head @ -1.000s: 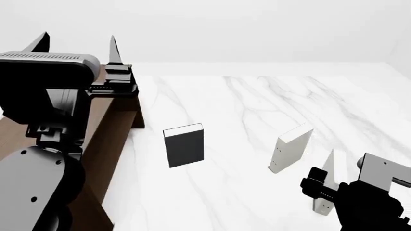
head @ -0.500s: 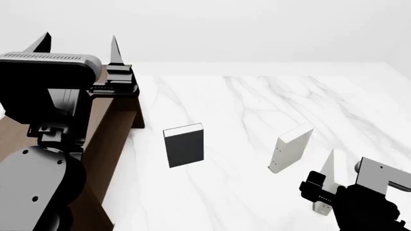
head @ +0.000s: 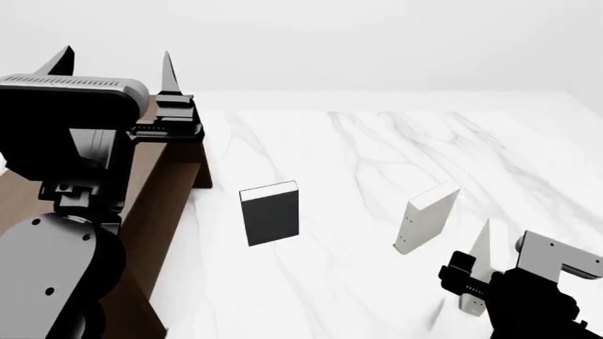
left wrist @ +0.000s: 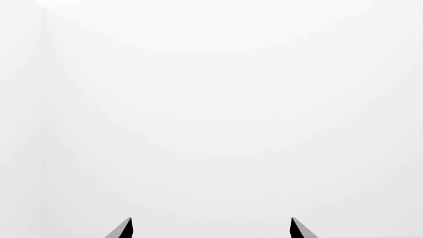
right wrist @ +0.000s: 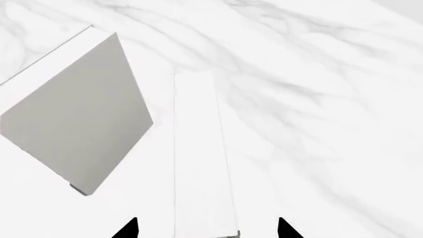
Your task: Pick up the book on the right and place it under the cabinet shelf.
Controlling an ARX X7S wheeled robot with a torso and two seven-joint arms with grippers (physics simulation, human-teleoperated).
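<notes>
Two pale books stand on white marble surface (head: pixel 377 155); slim pale grey-white hardcover book (right wrist: pixel 198 158) upright between spread right pincer (right wrist: pixel 206 229) tips, other pale book (right wrist: pixel 79 119) beside. Left pincer (left wrist: pixel 210 229) spread, raised beside dark brown wooden cabinet (head: pixel 160 205).

No text, label or number is legible on anything, as far as these renders show.

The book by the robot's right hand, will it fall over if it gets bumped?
Probably, yes. The book is thin and stands upright on its narrow edge on the marble table, so a sideways nudge could tip it. It looks stiff and smooth, so it might slip unless the right gripper, open around it, squeezes evenly.
</notes>
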